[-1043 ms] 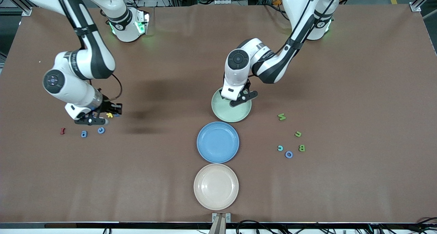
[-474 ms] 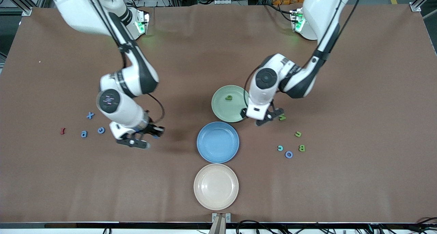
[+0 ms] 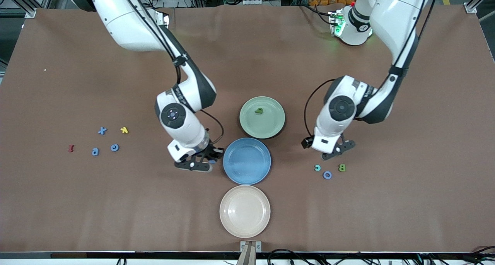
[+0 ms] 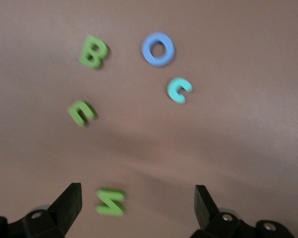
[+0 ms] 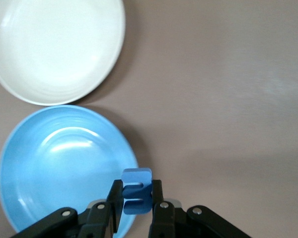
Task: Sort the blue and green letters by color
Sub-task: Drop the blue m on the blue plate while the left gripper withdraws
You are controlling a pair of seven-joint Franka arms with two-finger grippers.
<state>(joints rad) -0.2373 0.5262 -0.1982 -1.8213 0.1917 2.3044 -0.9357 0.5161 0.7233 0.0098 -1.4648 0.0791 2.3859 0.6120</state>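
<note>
The right arm reaches out from its base with the wrist bent down, and the right end effector (image 5: 137, 206) hangs over the bench (image 3: 77, 203) at the edge of the blue plate (image 3: 246, 161), its fingers pinched tight on a blue E (image 5: 136, 198). The left arm bends down too; the left end effector (image 4: 137, 206) hovers with fingers spread wide and empty above the green N (image 4: 111, 202), with the green u (image 4: 82, 112), green B (image 3: 342, 167), teal c (image 3: 317, 167) and periwinkle O (image 3: 327, 175) close by. A green q (image 3: 259, 111) lies in the green plate (image 3: 270, 122); the cream plate (image 3: 244, 211) is nearest the front camera. Toward the right arm's end lie the blue X (image 3: 102, 130), blue a (image 3: 95, 152), blue c (image 3: 115, 147), yellow k (image 3: 124, 130) and dark red letter (image 3: 70, 148).
</note>
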